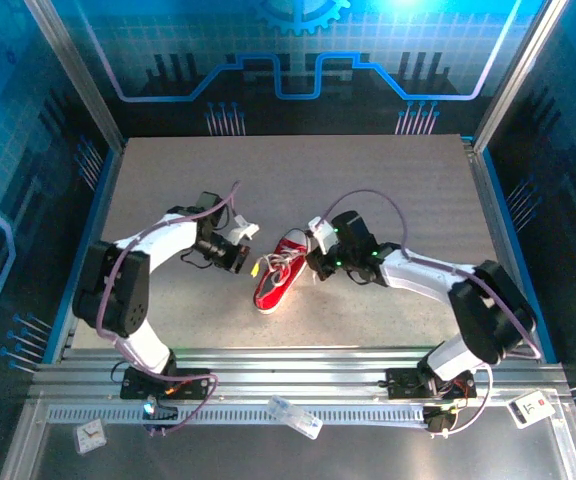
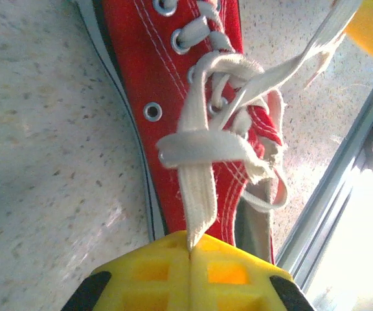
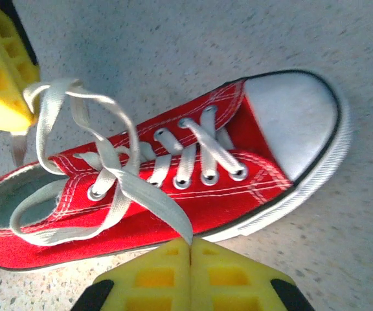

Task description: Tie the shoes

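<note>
Top external view: state the position of the shoe (image 1: 278, 275) and the condition of both sets of fingers. (Inspector)

The shoe rests on its sole (image 3: 322, 175) on the counter (image 1: 168, 170), between the two sets of fingers and just beside each. The left fingers (image 2: 190, 259) are pressed together, pinching one end of the laces (image 2: 198, 194). The right fingers (image 3: 191, 256) are pressed together on the other end. (Technician)

Progress? (Inspector)

Lacing through the eyelets (image 3: 207, 176) is complete. The left wrist view shows one lace wrapped across the other just ahead of the left fingers. This is probably the first crossover, though the tangle is hard to read. No bow loops are formed. Judged outstanding: tighten the crossover, form the loops, cinch the bow. (Technician)

Materials? (Inspector)

Upper: red woven canvas, white stitching. Toe cap (image 3: 296, 123) and sole: smooth white rubber, rounded, edged with a dark pinstripe. Laces: flat white woven tape, limp, fraying at the edges. Eyelets: small metal rings. Fingers: yellow moulded plastic with recessed pockets. Counter: pale, speckled, matte. (Technician)
</note>
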Controlling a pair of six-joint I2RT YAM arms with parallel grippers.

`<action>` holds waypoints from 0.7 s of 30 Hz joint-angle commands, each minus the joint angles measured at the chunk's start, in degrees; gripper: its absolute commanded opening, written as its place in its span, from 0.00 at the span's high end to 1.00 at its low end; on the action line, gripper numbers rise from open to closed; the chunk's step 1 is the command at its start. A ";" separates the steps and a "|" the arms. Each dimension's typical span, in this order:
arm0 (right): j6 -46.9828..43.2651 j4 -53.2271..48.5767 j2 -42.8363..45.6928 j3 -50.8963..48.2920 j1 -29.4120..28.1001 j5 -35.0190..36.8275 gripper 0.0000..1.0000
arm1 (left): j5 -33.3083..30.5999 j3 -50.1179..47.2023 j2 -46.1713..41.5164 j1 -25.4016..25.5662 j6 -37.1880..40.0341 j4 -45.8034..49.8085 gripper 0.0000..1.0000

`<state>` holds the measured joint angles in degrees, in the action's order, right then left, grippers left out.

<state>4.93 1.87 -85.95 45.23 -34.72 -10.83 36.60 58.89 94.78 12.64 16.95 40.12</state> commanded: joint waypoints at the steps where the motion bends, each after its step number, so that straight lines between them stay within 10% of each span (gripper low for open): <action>1: 0.31 -4.01 4.70 -1.33 1.04 0.88 1.00 | -3.49 2.10 -4.28 -0.87 3.19 5.63 1.00; 21: 0.69 -26.16 28.84 -4.22 5.61 10.51 1.00 | -28.12 -0.88 -17.15 -7.60 -7.95 2.33 1.00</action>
<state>5.17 -18.59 -58.85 40.45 -30.48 -2.55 11.07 59.00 79.59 6.37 11.86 44.38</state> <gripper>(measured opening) 0.048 0.039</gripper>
